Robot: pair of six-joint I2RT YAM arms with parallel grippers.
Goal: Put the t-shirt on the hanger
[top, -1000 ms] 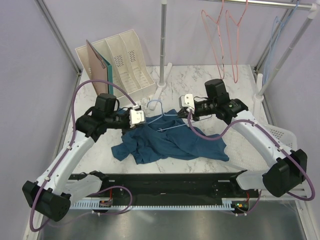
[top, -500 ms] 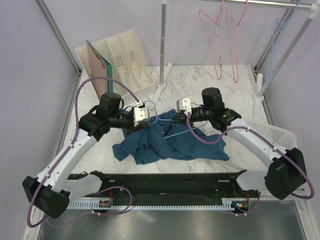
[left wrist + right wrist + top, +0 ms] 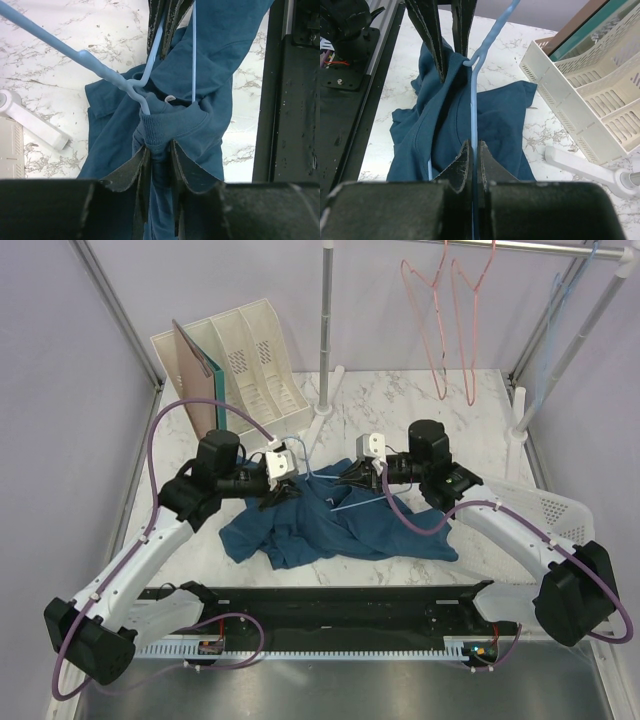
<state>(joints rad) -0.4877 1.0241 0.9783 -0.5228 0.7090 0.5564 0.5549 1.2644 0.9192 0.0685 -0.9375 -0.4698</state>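
On the marble table [image 3: 400, 400] the soft, light t-shirt [image 3: 340, 525] lies bunched, its collar [image 3: 165, 122], likely the best grab point, between the left gripper [image 3: 160, 165] jaws, slightly apart, hold unclear, while the right gripper [image 3: 474, 160] clamps the thin, springy hanger [image 3: 472, 100].

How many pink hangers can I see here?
2. The left pink hanger and the right pink hanger hang side by side on the rail at the back right; none seems hidden.

Hanger [image 3: 107, 75]: in your left wrist view one wire runs off the top-left edge, and part of the frame is hidden inside the t-shirt [image 3: 210, 75].
Left gripper [image 3: 160, 146]: you cannot tell whether it pinches or merely flanks the collar.
Pink hangers [image 3: 470, 360]: the top edge cuts off the hooks.
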